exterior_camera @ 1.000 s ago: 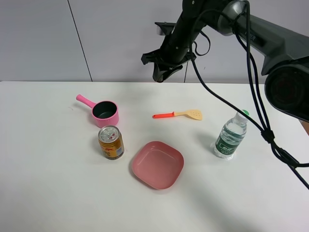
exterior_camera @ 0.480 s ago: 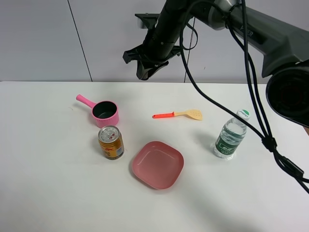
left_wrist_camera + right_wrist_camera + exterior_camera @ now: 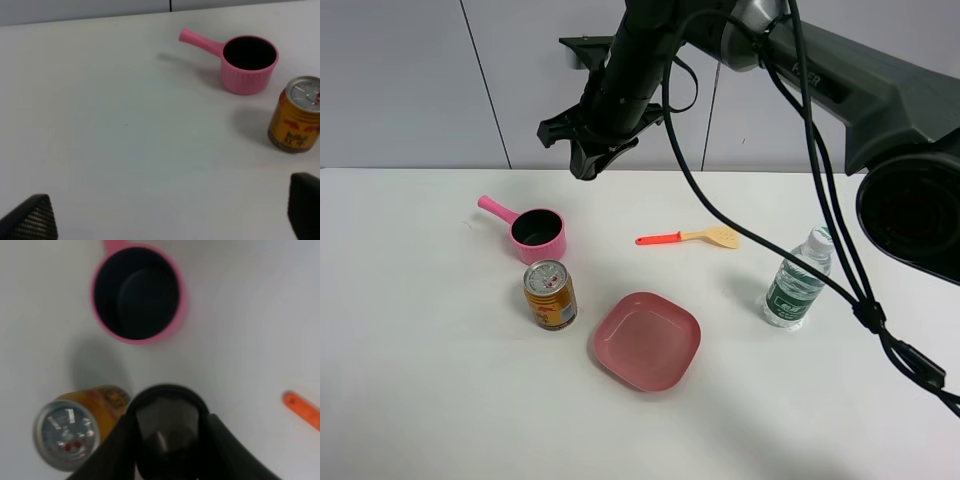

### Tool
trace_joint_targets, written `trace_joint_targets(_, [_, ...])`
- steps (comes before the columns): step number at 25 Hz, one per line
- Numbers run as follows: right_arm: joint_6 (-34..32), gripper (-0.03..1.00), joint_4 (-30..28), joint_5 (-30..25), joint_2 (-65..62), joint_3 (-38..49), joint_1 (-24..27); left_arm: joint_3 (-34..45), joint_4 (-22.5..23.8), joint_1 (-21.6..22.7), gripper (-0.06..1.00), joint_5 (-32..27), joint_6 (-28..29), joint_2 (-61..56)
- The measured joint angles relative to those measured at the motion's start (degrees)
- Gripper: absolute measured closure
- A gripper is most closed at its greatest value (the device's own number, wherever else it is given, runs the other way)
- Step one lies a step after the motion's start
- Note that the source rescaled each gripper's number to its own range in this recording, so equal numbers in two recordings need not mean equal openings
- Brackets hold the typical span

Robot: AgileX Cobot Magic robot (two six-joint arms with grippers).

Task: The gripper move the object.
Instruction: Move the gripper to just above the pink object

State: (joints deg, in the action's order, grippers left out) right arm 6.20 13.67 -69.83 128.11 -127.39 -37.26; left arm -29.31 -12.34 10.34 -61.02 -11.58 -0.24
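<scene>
My right gripper (image 3: 587, 160) hangs high in the air behind the pink pot (image 3: 538, 235), reaching across from the right. In the right wrist view its jaws (image 3: 167, 440) are shut and empty, held above the table between the pink pot (image 3: 137, 292) and the can (image 3: 67, 435). My left gripper (image 3: 170, 220) is open and empty, with only its two fingertips (image 3: 32, 220) showing over bare table.
A gold and red can (image 3: 550, 294) stands in front of the pot. A pink square plate (image 3: 647, 340) lies at centre front. An orange-handled spatula (image 3: 690, 237) lies behind it. A water bottle (image 3: 798, 280) stands at the right. Black cables trail down the right side.
My right gripper has swung to the left, from above the spatula to behind the pink pot. The things on the table have not moved.
</scene>
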Motion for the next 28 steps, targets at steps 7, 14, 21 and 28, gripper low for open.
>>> trace_joint_targets(7, [-0.86, 0.97, -1.17, 0.04, -1.15, 3.10, -2.34, 0.00, 0.00, 0.00, -0.06, 0.00, 0.00, 0.00])
trace_joint_targets(14, [-1.12, 0.97, -2.42, 0.11, -7.57, 17.32, -2.40, 0.00, 0.00, 0.00, -0.06, 0.00, 0.00, 0.00])
trace_joint_targets(21, [-1.28, 0.97, -2.91, 0.06, -9.97, 27.66, -3.49, 0.00, 0.00, 0.00, -0.06, 0.00, 0.00, 0.00])
trace_joint_targets(28, [-1.53, 0.97, -3.23, 0.06, -9.97, 32.81, -5.00, 0.00, -0.13, 0.00, -0.06, 0.00, 0.00, 0.00])
